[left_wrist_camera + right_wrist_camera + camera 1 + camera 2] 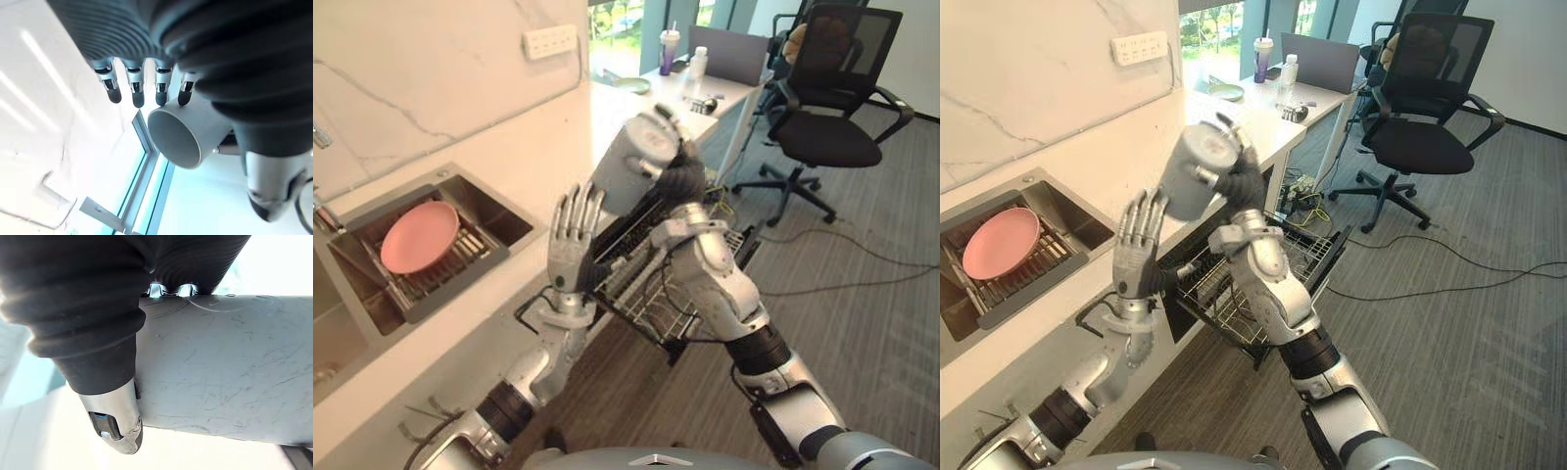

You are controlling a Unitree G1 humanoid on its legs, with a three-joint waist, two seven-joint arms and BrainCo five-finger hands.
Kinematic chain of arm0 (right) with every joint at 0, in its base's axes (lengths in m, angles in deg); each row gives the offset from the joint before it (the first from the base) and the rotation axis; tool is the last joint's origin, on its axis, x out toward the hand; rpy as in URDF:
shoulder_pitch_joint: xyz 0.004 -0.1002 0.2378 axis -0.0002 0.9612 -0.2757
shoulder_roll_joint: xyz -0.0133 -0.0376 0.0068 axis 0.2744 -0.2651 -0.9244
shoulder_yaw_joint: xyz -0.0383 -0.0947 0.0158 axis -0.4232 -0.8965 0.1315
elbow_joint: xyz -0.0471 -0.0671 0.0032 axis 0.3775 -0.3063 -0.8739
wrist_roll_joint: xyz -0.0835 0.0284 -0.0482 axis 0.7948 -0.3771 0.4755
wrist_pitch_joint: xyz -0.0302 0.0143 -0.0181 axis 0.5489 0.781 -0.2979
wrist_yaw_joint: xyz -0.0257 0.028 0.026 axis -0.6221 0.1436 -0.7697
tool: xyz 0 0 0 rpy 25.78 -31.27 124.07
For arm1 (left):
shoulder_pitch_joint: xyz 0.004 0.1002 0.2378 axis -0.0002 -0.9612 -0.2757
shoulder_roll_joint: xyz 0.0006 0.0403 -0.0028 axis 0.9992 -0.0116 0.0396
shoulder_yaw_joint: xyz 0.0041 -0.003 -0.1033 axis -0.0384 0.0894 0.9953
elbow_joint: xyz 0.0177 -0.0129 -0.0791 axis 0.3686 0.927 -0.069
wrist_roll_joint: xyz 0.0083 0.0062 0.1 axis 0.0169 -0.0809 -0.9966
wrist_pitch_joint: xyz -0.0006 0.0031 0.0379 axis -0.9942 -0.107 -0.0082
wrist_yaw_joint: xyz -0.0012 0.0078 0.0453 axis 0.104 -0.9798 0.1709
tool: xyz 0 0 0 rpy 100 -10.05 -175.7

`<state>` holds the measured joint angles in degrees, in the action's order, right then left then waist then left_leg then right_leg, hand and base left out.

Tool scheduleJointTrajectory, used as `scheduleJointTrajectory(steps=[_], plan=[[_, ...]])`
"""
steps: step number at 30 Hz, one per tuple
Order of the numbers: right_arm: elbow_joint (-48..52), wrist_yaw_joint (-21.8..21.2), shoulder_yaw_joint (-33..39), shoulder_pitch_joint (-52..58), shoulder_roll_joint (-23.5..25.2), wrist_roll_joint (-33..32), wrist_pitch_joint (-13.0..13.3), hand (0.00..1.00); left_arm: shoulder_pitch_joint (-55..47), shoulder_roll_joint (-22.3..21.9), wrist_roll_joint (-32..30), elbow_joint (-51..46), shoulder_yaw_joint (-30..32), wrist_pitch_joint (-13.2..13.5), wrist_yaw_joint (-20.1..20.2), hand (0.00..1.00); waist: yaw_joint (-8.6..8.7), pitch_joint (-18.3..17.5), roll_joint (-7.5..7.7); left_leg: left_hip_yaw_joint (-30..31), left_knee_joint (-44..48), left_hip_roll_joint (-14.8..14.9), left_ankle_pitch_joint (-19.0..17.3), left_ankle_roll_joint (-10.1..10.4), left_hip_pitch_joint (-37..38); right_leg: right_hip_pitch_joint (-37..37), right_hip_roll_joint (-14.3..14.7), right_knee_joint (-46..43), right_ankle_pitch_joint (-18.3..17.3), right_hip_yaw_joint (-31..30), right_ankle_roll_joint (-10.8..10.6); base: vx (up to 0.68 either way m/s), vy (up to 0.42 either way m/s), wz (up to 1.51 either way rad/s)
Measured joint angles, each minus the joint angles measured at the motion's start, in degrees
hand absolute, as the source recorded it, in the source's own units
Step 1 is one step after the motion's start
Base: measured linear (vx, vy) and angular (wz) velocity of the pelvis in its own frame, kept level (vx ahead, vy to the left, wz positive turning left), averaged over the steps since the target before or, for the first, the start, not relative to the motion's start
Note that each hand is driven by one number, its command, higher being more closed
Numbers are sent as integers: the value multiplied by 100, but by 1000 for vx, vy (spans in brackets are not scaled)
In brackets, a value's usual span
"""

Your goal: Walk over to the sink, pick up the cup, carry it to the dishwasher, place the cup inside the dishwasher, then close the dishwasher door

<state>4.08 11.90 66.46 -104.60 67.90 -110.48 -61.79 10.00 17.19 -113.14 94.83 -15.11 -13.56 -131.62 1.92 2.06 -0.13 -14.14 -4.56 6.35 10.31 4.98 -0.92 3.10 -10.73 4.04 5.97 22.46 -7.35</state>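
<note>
1. The right hand (680,181) was clamped on the grey cup (628,168), with fingers and thumb curled round its wall. It held the cup high and tilted above the pulled-out dishwasher rack (651,299), to the right of the sink (440,178).
2. The grip sat on a smooth side wall alone. A jolt on the way down could probably let the cup slip onto the wire rack or the floor to the right.
3. The left hand (573,235) stood open, fingers straight and spread, just left of the cup, whose mouth faced it. A leftward swing could knock the cup against those fingers and twist it in the grip.
4. A descent too far left could catch the cup on the counter (538,147) edge.
5. Set down tilted, the cup would likely topple between the wires.
6. Closing up with the rack left out would likely jam.
</note>
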Motion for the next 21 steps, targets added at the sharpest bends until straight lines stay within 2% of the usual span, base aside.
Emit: scheduleJointTrajectory(steps=[1,3,4,8,10,12,13,14,15,16,17,18,19,20,21], plan=[[44,101,149,-31,24,38,130,100,2,-58,0,-7,34,-31,-4,0,8,0,0,-6,0,-1,0,0,7,4,-1,0,1,-3,1,0,0,0],[45,271,391,-54,3,118,229,100,3,-142,10,-36,282,-149,-115,0,26,0,-1,-7,0,0,0,0,13,10,0,2,5,-2,7,0,0,0],[45,405,563,-49,-21,269,241,100,5,-165,16,-107,553,-242,-292,0,42,7,-9,-7,0,0,1,-2,20,16,1,4,7,-2,9,0,0,0],[55,671,1002,38,-262,694,243,100,61,-170,223,-491,1268,-274,-758,0,61,113,-11,-19,-23,0,-25,26,131,118,-2,10,0,-3,6,0,0,0],[59,698,1210,211,-339,715,256,100,155,-177,416,-579,1394,-143,-999,0,52,119,-15,-20,-34,0,-30,26,131,117,-7,9,-3,-2,5,0,0,0],[59,681,1279,394,-336,778,256,100,189,-211,755,-587,1484,269,-1045,0,87,121,-16,-26,-34,0,-33,28,129,112,-8,10,-4,-4,3,0,0,0],[60,646,1282,500,-337,920,255,100,188,-310,1081,-613,1514,559,-888,0,116,122,-15,-27,-34,0,-36,29,129,111,-8,9,-7,-4,1,0,0,0],[59,540,1325,604,-337,966,252,100,128,-406,1531,-710,1513,939,-449,0,138,123,-13,-27,-33,0,-39,28,128,109,-8,9,-11,-4,-1,0,0,0],[59,490,1363,653,-337,1017,250,100,68,-435,1715,-766,1479,1098,-230,0,144,124,-12,-28,-33,0,-41,27,126,106,-8,9,-13,-5,-2,0,0,0],[60,371,1501,761,-338,1179,234,100,-96,-524,2337,-836,1318,1561,365,0,139,124,-12,-27,-33,0,-49,26,118,100,-8,8,-21,-6,-5,0,0,0],[60,300,1578,807,-338,1217,210,100,-211,-561,2697,-892,1250,1755,724,0,139,124,-12,-27,-33,0,-53,25,114,96,-8,8,-26,-5,-6,0,0,0],[60,150,1718,904,-341,1311,165,100,-502,-597,3448,-1072,1013,2063,1425,0,146,127,-10,-30,-32,0,-62,30,105,89,-8,12,-32,-6,-10,0,0,0],[60,16,1836,1033,-368,1378,154,100,-837,-645,4017,-1278,761,2223,2030,0,142,130,-6,-29,-32,0,-72,31,104,90,-8,11,-47,-4,-16,34,-12,0],[60,-60,1885,1109,-399,1380,139,100,-1020,-665,4280,-1389,644,2261,2306,0,140,132,-3,-28,-32,0,-80,37,103,90,-8,10,-56,-2,-18,33,-11,1],[52,-215,1963,1247,-485,1382,77,100,-1373,-669,4765,-1608,442,2319,2847,0,136,134,-1,-26,-32,1,-95,44,100,89,-8,9,-73,2,-20,42,-14,1]])
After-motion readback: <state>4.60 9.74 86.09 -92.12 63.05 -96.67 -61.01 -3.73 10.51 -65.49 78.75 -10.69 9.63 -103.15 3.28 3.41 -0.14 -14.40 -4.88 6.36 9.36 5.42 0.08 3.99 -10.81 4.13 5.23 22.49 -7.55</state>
